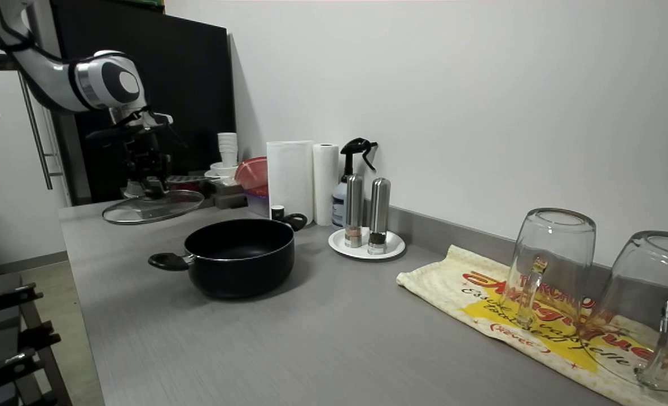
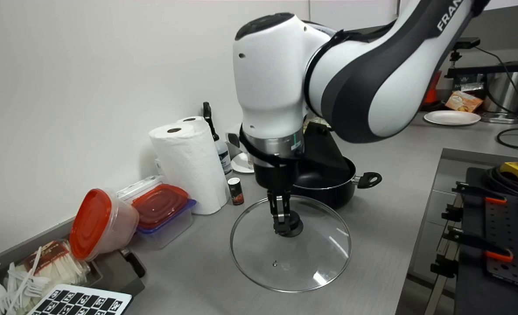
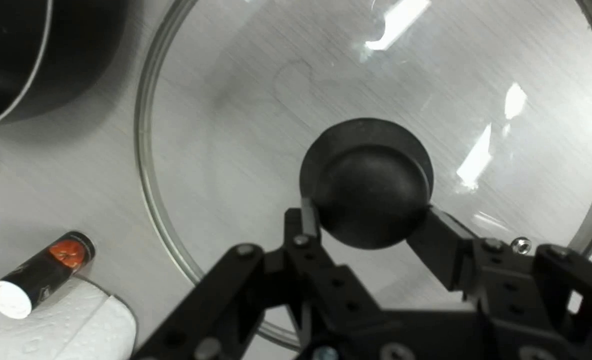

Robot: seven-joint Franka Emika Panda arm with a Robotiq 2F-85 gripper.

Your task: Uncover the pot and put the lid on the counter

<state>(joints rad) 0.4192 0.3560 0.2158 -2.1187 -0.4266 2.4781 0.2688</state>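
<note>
The black pot [image 1: 244, 276] stands uncovered on the grey counter [image 1: 227, 349]; it also shows partly behind the arm in an exterior view [image 2: 344, 197] and at the wrist view's upper left corner [image 3: 76, 75]. The round glass lid [image 2: 302, 267] is beside the pot, low over the counter. Its rim does not touch the surface. It looks slightly tilted in an exterior view [image 1: 128, 213]. My gripper [image 3: 368, 212] is shut on the lid's dark knob [image 3: 371, 185], one finger on each side. The gripper also shows in both exterior views [image 1: 154, 189] [image 2: 283, 227].
Paper towel rolls [image 2: 189, 170], a small dark shaker [image 2: 236, 191] and plastic containers [image 2: 162, 218] stand along the wall near the lid. Two mills [image 1: 379, 214] stand on a white plate [image 1: 339, 243]. Glass mugs [image 1: 554, 254] rest on a patterned cloth [image 1: 452, 276].
</note>
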